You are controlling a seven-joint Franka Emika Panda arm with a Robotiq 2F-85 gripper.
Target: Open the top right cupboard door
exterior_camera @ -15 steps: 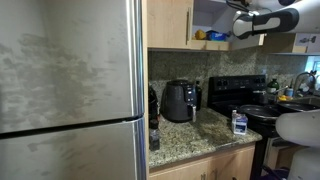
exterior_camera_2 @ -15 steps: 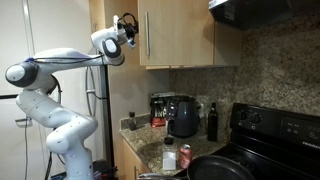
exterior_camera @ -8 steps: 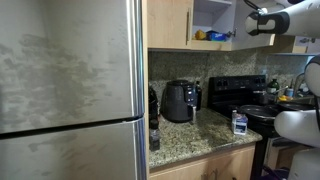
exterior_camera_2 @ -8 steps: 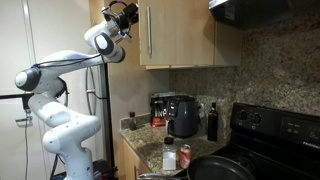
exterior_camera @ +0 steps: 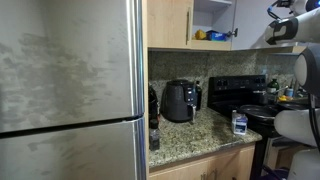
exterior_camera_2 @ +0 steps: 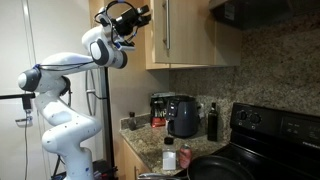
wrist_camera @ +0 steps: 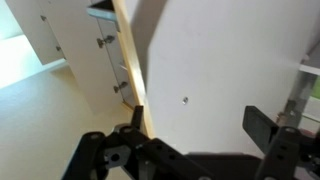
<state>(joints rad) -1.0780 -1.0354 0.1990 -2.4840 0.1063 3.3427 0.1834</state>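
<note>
The top right cupboard door (exterior_camera_2: 190,35) is a light-wood panel with a slim silver bar handle (exterior_camera_2: 166,30) along its left edge. It stands swung partly out from the cupboard. My gripper (exterior_camera_2: 142,14) is at the door's handle edge, high up. In the wrist view the door's white inner face (wrist_camera: 210,60) fills the picture, with its wood edge (wrist_camera: 130,60) to the left. My gripper (wrist_camera: 200,125) is open, its two fingers spread apart against that inner face, holding nothing. The opened cupboard's shelf (exterior_camera: 212,22) shows blue and yellow items.
The matching left door (exterior_camera: 168,22) is shut. A steel fridge (exterior_camera: 70,90) stands beside the cupboards. On the granite counter (exterior_camera: 195,135) are an air fryer (exterior_camera: 180,100) and a small jar (exterior_camera: 239,122). A black stove (exterior_camera: 245,95) and range hood (exterior_camera_2: 265,10) are nearby.
The door has swung further out from the cupboard. My gripper and wrist have moved outward with its handle edge, away from the cupboard front.
</note>
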